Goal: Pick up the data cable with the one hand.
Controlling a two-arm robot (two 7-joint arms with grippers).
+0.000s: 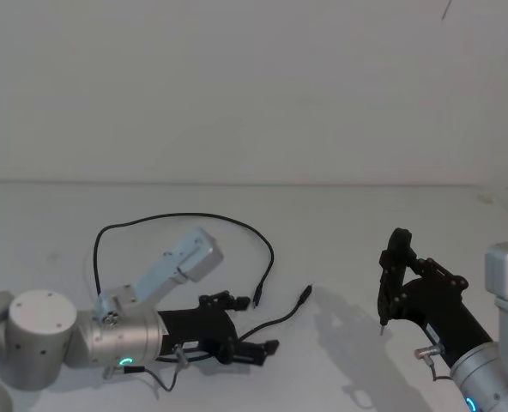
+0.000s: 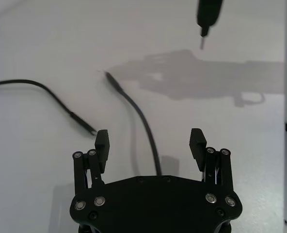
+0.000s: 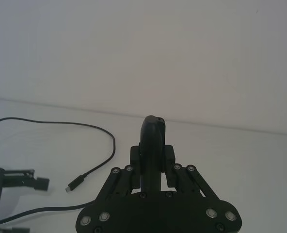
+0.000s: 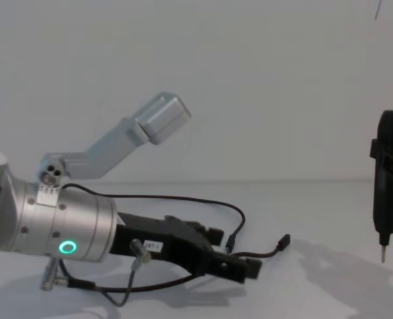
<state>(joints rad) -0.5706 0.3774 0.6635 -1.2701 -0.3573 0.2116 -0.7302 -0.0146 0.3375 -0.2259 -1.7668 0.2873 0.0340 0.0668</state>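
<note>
Two fingers (image 2: 102, 141) of left gripper (image 2: 150, 141) standing wide apart, holding nothing; cable (image 2: 138, 111) lying flat on table (image 2: 32, 170), one end running between them. I am expecting thin cable slipping out if closing too high. Right gripper (image 3: 152, 155), clamping tool (image 4: 387, 179), idling well right.

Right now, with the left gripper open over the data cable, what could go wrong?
The data cable is thin and lies flat on the table; the open left gripper may close above it and miss. Its other plug lies close beside one finger and could be nudged or pinched too. The right gripper holds a slim tool aside.
</note>
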